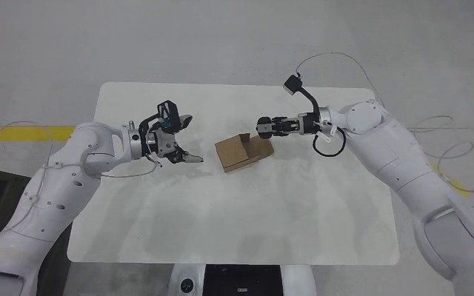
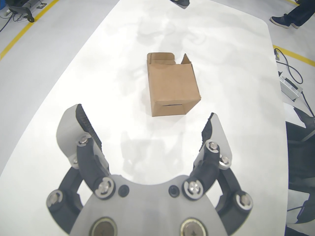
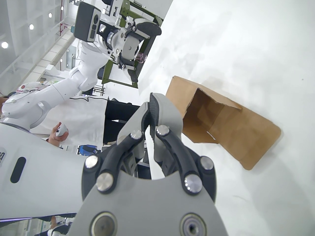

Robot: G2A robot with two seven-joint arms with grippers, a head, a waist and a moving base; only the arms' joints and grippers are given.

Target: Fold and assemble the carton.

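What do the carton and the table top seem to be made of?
Carton: likely thin brown cardboard, matte; creased fold lines and cut flaps show. Table: smooth white top, faintly glossy with soft reflections; perhaps laminate or plastic, cannot tell which.

Carton [image 2: 172,87] – matt cardboard; table [image 2: 86,87] smooth, faint sheen; left tool [image 2: 145,110] – metal plates, ribbed pads [image 2: 87,125].

One brown carton [image 1: 243,152] lies on the one white desk [image 1: 296,214]. There are two grippers over the desk: the left gripper [image 1: 191,139] to the carton's left, and the right gripper [image 1: 261,126] at the carton's far right corner. The carton has one open end and one shut end.
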